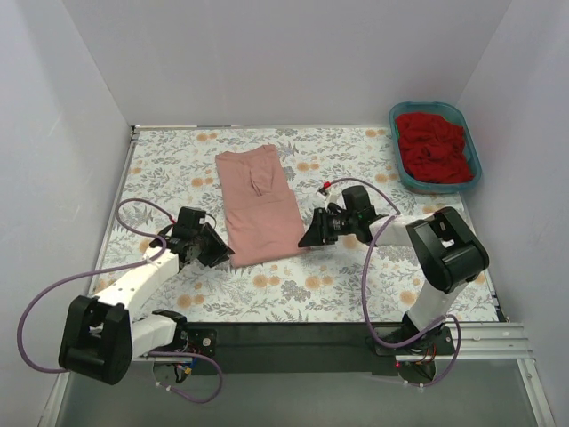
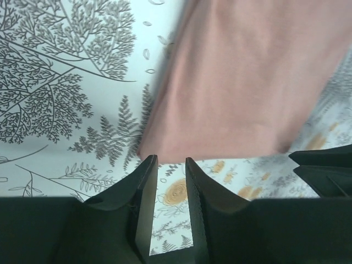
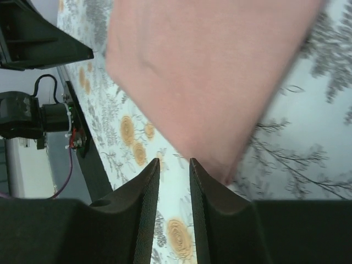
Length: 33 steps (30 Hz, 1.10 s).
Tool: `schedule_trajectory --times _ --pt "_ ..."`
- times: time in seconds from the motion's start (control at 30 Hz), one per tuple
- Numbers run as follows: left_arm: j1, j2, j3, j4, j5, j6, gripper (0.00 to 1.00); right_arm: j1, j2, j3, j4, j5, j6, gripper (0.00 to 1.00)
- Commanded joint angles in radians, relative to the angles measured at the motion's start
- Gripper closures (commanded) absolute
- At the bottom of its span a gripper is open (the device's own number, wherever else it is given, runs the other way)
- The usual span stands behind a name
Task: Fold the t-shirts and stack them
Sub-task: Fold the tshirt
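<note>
The salmon-pink t-shirt (image 1: 260, 205) lies folded into a long strip on the floral cloth, mid-table. My left gripper (image 1: 228, 255) sits at its near left corner, open, nothing between the fingers; in the left wrist view the shirt's near hem (image 2: 231, 82) lies just beyond the fingertips (image 2: 148, 165). At the near right corner my right gripper (image 1: 307, 240) is open too, with the shirt's corner (image 3: 209, 82) just past its tips. The red t-shirt (image 1: 433, 147) lies crumpled in the teal tub (image 1: 473, 149) at the back right.
The grey-and-orange floral cloth (image 1: 169, 178) covers the table. White walls close in the left, back and right. A dark strip (image 1: 293, 334) runs along the near edge by the arm bases.
</note>
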Motion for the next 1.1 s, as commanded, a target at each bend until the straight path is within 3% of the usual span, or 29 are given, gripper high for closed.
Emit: schedule_trajectory --times 0.0,0.13,0.27,0.57,0.73,0.87,1.07 --pt "0.004 -0.099 0.036 -0.026 -0.023 0.027 0.73 0.060 -0.085 0.069 -0.003 -0.017 0.034 0.64" --pt "0.005 -0.171 0.030 -0.026 -0.058 0.004 0.71 0.171 -0.047 0.152 0.063 -0.016 0.097 0.63" --pt "0.005 -0.204 0.011 -0.023 -0.075 -0.008 0.70 0.274 0.123 0.234 0.168 0.001 0.155 0.63" --pt "0.007 -0.210 -0.012 0.010 -0.096 -0.009 0.70 0.288 0.336 0.290 0.212 0.062 0.196 0.63" --pt "0.017 -0.109 0.037 0.062 -0.126 0.006 0.71 0.265 0.269 0.298 0.207 0.047 0.189 0.64" --pt "0.051 0.028 0.129 0.183 -0.084 0.033 0.72 0.162 0.194 0.355 0.205 0.012 0.200 0.63" --pt "0.112 0.308 0.304 0.305 -0.020 0.053 0.83 0.027 0.263 0.477 0.205 0.000 0.226 0.63"
